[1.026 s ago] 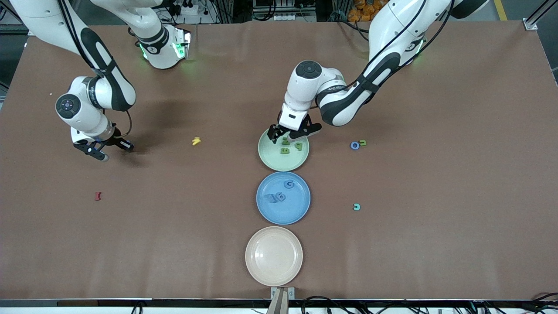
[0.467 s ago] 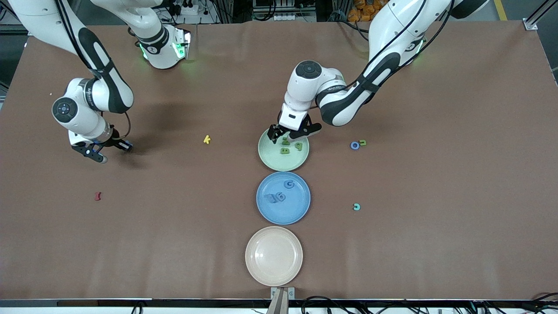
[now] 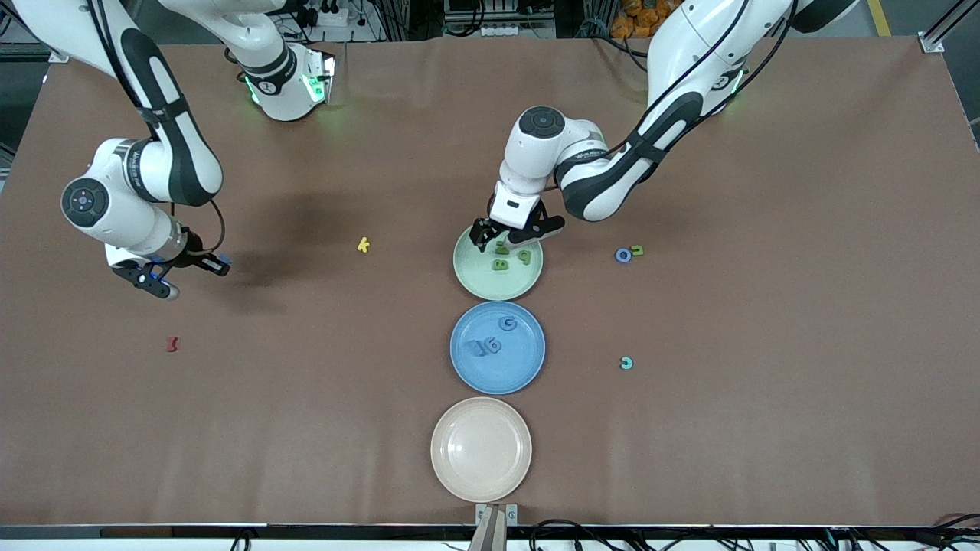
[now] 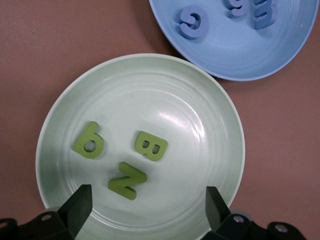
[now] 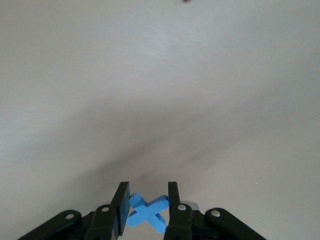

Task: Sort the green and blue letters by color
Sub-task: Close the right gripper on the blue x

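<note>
The right gripper (image 5: 145,207) pinched a blue X (image 5: 146,212) near the surface's right-arm edge; best carried level to the blue plate (image 3: 498,379). The left gripper (image 3: 514,234) waited, fingers spread, over the green plate (image 3: 498,289).

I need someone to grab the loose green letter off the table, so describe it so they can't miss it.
Start at the green plate under the open left tool and go toward the left arm's end of the table. Two small pieces sit side by side on the bare cloth there: a blue ring and the olive green letter. It is the only green piece not on a plate.
</note>
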`<state>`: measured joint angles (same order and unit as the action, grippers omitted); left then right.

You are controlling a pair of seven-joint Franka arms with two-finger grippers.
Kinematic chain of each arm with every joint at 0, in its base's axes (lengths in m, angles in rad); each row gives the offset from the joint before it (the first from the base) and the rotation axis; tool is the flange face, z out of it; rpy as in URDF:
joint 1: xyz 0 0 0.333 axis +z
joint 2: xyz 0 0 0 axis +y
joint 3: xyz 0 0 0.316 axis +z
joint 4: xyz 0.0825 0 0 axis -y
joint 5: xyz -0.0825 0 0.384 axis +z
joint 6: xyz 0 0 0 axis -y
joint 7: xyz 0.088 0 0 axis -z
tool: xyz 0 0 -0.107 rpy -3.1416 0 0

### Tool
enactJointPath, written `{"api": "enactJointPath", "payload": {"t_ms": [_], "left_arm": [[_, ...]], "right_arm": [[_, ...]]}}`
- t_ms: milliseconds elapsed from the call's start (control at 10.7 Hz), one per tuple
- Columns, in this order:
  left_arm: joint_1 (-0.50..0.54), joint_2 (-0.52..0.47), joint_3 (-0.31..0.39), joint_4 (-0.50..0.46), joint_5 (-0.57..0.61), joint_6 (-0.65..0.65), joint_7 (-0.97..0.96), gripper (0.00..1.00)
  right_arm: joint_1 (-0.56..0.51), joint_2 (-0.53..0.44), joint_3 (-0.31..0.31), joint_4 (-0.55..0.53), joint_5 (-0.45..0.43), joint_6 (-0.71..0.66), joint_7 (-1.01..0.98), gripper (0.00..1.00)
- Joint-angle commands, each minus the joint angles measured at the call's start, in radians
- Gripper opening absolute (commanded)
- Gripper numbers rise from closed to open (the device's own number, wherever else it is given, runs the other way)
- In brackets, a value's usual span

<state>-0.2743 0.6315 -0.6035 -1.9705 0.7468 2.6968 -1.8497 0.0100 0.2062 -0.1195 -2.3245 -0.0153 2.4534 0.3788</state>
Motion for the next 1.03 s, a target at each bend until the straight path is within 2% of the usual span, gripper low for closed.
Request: {"api": "enactJointPath", "payload": {"t_ms": [0,373,933], "left_arm": [[-0.005,0.002,-0.001,0.009,0.028,-0.011,-0.013,1.00],[0.020,-0.007,0.002,0.009,0.029,-0.011,-0.006,1.00],[0.104,-0.007,0.005,0.010,0.031,-0.011,0.041,1.00]], "right_arm": [[0.045,-0.013,0.043,0.092,0.015,-0.080,0.032,0.00],[0.240,0.024,0.043,0.258,0.014,-0.152,0.269,0.00],[0.487,0.191,0.043,0.503,0.014,-0.152,0.575,0.00]]}}
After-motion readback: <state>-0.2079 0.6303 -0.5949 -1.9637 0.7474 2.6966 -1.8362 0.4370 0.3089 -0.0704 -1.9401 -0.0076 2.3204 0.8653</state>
